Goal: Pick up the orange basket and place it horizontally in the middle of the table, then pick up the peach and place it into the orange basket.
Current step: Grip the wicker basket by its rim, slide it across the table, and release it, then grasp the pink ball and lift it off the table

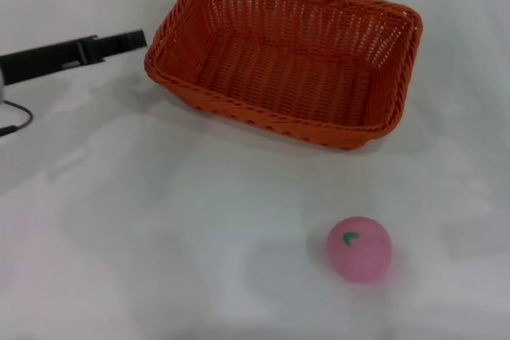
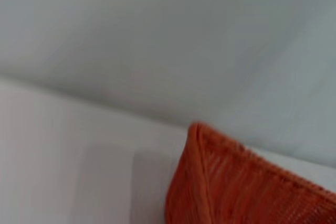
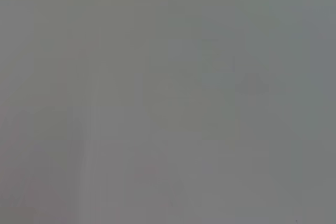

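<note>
L gripper (image 1: pixel 131 40) reaches in from the robot's left, low over the table (image 1: pixel 159 220), dark tip just beside the orange basket (image 1: pixel 283 57) at its near-left corner; can't tell if it touches the rim or whether it's open or closed. L wrist view shows one orange woven corner (image 2: pixel 236 182) close up against white tabletop. R gripper not seen in head view; R wrist view is plain grey, nothing to read. Basket sits upright toward the far side of the table, long axis slightly skewed, nothing inside. Peach (image 1: pixel 359 248) lies on the table near the front, right of centre, well apart from the basket, green leaf mark up.
</note>
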